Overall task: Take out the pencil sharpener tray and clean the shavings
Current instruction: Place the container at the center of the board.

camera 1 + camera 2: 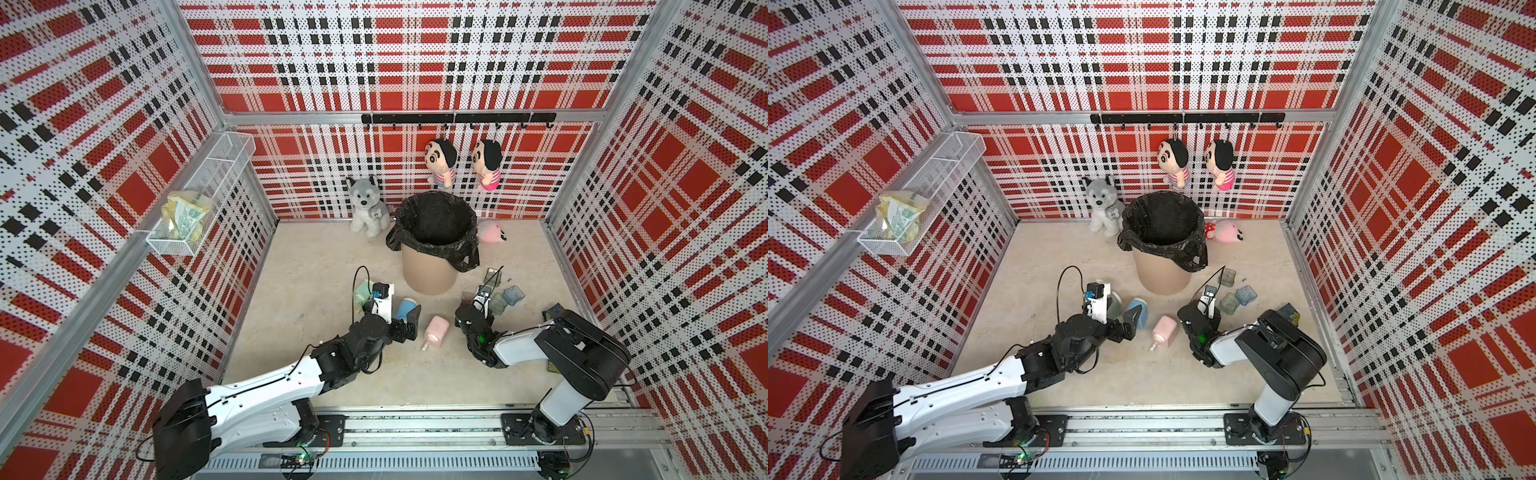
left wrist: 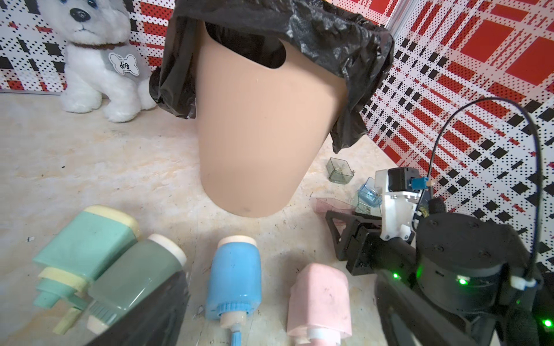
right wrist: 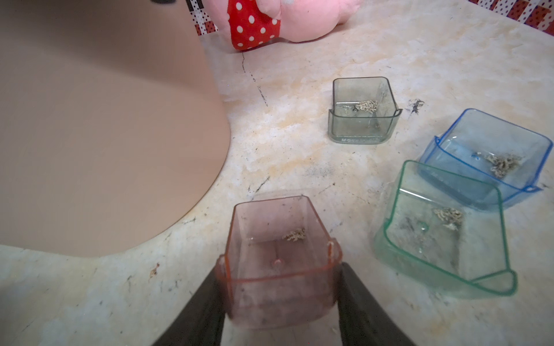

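- Right wrist view: the pink tray (image 3: 277, 263) is clamped across its side walls by the right gripper (image 3: 280, 284), whose jaws are closed on it. It is held mouth-up, probably so that the shavings (image 3: 295, 235) on its floor are not spilled too soon.
- The tray is placed just beside the foot of the trash bin (image 3: 105, 134), near the middle of the surface (image 3: 299, 155). Whether it is lifted clear cannot be told.
- A release of the tray on the surface is judged to be needed next.
- Toward the right edge, a grey-green tray (image 3: 361, 119), a blue tray (image 3: 485, 158) and a green tray (image 3: 440, 239) are set out. Shavings are seen in each, so the emptying is judged barely begun.
- In a top view, the left gripper (image 1: 392, 316) is spread fully wide with nothing held, over the blue sharpener (image 1: 405, 309) and beside the pink sharpener (image 1: 436, 330).
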Controlling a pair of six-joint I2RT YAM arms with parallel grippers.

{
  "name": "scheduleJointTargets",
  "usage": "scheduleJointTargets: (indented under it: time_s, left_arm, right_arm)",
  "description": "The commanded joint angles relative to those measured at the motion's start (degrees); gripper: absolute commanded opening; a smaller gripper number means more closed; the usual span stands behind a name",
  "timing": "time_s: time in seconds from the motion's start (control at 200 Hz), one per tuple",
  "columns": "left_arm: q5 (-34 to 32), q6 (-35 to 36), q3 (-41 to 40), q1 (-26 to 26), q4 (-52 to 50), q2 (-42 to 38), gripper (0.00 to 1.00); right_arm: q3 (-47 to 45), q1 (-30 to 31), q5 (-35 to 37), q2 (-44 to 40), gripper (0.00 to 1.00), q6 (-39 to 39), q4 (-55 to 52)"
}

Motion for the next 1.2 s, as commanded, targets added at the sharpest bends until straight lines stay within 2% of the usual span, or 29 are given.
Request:
scheduleJointTargets:
  time_s: [0.0, 0.15, 0.411, 0.566, 0.626, 0.676, 0.817, 0.952, 1.002, 1.052, 1.142, 1.192]
  left_arm:
    - [0.3, 0.0, 0.9, 0.6, -0.9, -1.5, 0.98]
    - [-0.2, -0.1, 0.9, 0.9, -1.4, -1.9, 0.98]
    - [-0.9, -0.1, 1.0, 1.3, -2.2, -2.9, 0.98]
    - [-1.8, 0.1, 2.3, 1.6, -4.0, -3.0, 0.98]
    - [-3.0, 0.3, 3.2, 1.8, -5.2, -3.3, 0.98]
    - [-4.0, 0.4, 4.0, 2.2, -6.3, -3.6, 0.98]
    - [-7.3, -1.1, 4.4, 4.1, -7.7, -5.6, 0.98]
    - [-7.0, -4.0, 5.5, 10.4, -10.8, -7.2, 0.98]
    - [-6.7, -4.5, 6.7, 13.4, -12.7, -7.8, 0.98]
    - [-7.7, -5.1, 8.1, 16.4, -14.6, -8.5, 0.98]
    - [-17.1, -5.2, 10.7, 18.7, -18.1, -10.4, 0.98]
    - [-20.7, -1.9, 11.1, 18.8, -17.1, -11.4, 0.98]
  right_arm:
    - [-0.9, 0.8, 1.2, 0.3, 0.58, 2.2, 1.1]
    - [-1.2, 1.0, 1.9, -1.3, 0.63, 3.4, -0.9]
    - [-1.5, 1.2, 2.2, -4.3, 0.78, 5.9, -5.1]
    - [-1.7, 1.7, 1.2, -9.7, 0.86, 4.1, -7.4]
    - [-1.3, 1.7, 0.6, -13.1, 0.91, 2.7, -9.2]
    - [-0.5, 1.7, 0.2, -15.9, 1.00, 1.1, -11.3]
    - [3.6, 1.7, -0.9, -22.1, 1.00, -3.4, -20.1]
    - [6.9, 1.7, 0.1, -28.1, 1.00, -5.3, -28.4]
    - [7.7, 1.7, -0.6, -30.5, 1.00, -7.9, -28.9]
    - [7.9, 1.7, -3.1, -32.3, 1.00, -14.1, -26.7]
    - [7.9, 1.7, -4.6, -34.2, 1.00, -21.2, -23.7]
    - [6.4, 1.7, -6.0, -35.1, 1.00, -30.4, -19.9]
